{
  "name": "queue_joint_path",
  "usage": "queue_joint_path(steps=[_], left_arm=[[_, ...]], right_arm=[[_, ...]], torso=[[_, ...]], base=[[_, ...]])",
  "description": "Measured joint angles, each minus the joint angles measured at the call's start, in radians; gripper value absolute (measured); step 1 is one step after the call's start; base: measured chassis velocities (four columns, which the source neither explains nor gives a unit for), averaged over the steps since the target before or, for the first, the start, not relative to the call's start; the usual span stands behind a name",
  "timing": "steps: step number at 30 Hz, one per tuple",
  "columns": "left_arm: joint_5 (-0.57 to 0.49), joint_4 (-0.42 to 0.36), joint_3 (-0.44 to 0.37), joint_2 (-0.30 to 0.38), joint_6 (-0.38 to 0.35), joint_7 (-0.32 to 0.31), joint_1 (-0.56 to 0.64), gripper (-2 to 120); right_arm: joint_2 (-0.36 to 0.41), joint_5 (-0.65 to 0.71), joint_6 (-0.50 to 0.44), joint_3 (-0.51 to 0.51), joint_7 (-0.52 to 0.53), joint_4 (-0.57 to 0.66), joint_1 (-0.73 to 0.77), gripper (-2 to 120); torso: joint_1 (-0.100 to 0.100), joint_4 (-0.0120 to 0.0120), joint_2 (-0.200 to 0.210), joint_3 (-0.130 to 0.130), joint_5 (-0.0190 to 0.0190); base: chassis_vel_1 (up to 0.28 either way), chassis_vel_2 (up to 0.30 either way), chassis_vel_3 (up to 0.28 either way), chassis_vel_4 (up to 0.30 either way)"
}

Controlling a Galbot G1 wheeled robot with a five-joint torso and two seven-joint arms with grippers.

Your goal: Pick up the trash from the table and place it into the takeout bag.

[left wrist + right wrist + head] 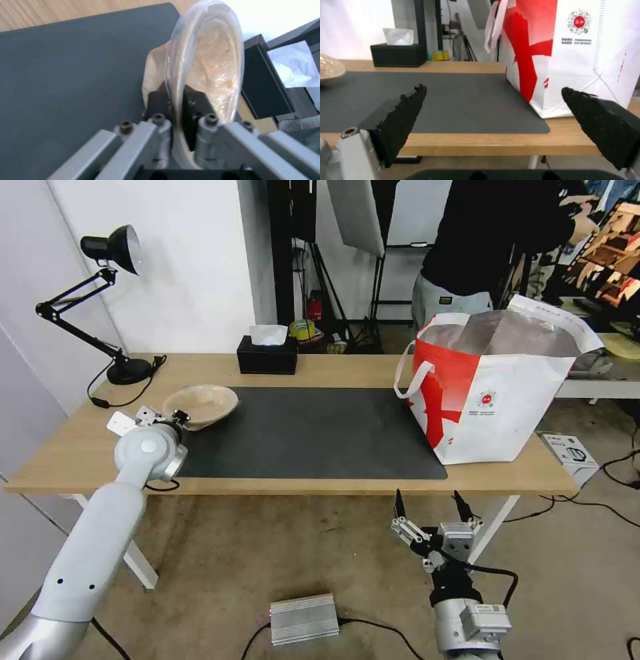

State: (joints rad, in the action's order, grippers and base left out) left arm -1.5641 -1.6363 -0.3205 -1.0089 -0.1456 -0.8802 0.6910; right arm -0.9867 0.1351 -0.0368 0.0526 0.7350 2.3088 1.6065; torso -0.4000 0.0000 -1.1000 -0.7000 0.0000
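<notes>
Nearest the head camera, the right gripper (430,502) is held in front of the table (333,483), higher than its top and short of the dark grey mat (313,433). Its jaws are spread wide with nothing between them; in the right wrist view the two black serrated fingertips (403,110) are seen far apart.

At the mat's left end, the left gripper (175,100) is positioned at the shallow beige bowl (200,405). Its jaws are clamped on the bowl's near rim, one black pad on each face of the rim, as seen in the left wrist view. The bowl (206,65) is tilted, and a clear film lining is visible inside it. Whether the bowl touches the mat cannot be told.

On the mat's right end, the takeout bag (493,400) is stood upright, mouth open, with its silvery lining exposed and one white loop handle hanging over the red side panel. Behind the mat, a black tissue box (267,355) is placed near the table's back edge. At the far left corner beyond the mat, a black desk lamp (110,247) is mounted.
</notes>
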Motion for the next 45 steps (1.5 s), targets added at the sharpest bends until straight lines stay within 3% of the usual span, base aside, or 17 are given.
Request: queue_joint_path(steps=[15,23,28,32,39,45], left_arm=[[-0.003,-0.064,-0.031,0.026,0.004,0.013,0.052,1],[-0.013,-0.146,-0.024,0.062,0.011,0.039,0.033,1],[-0.045,-0.219,0.028,0.081,0.039,0.064,-0.025,1],[-0.089,-0.270,0.103,0.112,0.078,0.133,-0.103,1],[-0.121,-0.280,0.205,0.123,0.118,0.213,-0.226,1],[-0.137,-0.225,0.341,0.078,0.143,0.294,-0.372,1]], right_arm=[[0.000,0.000,0.000,0.000,0.000,0.000,0.000,100],[0.000,0.000,0.000,0.000,0.000,0.000,0.000,100],[0.000,0.000,0.000,0.000,0.000,0.000,0.000,100],[0.000,0.000,0.000,0.000,0.000,0.000,0.000,100],[0.000,0.000,0.000,0.000,0.000,0.000,0.000,100],[0.000,0.000,0.000,0.000,0.000,0.000,0.000,100]], torso=[[0.000,0.0001,0.000,0.000,-0.0001],[0.000,0.0002,0.000,0.000,0.0000],[0.000,0.0000,0.000,0.000,0.0000],[0.000,0.0000,0.000,0.000,0.0001],[0.000,0.0000,0.000,0.000,0.0002],[0.000,0.0001,0.000,0.000,0.0002]], base=[[0.000,0.000,0.000,0.000],[0.000,0.000,0.000,0.000],[0.000,0.000,0.000,0.000],[0.000,0.000,0.000,0.000],[0.000,0.000,0.000,0.000],[0.000,0.000,0.000,0.000]])
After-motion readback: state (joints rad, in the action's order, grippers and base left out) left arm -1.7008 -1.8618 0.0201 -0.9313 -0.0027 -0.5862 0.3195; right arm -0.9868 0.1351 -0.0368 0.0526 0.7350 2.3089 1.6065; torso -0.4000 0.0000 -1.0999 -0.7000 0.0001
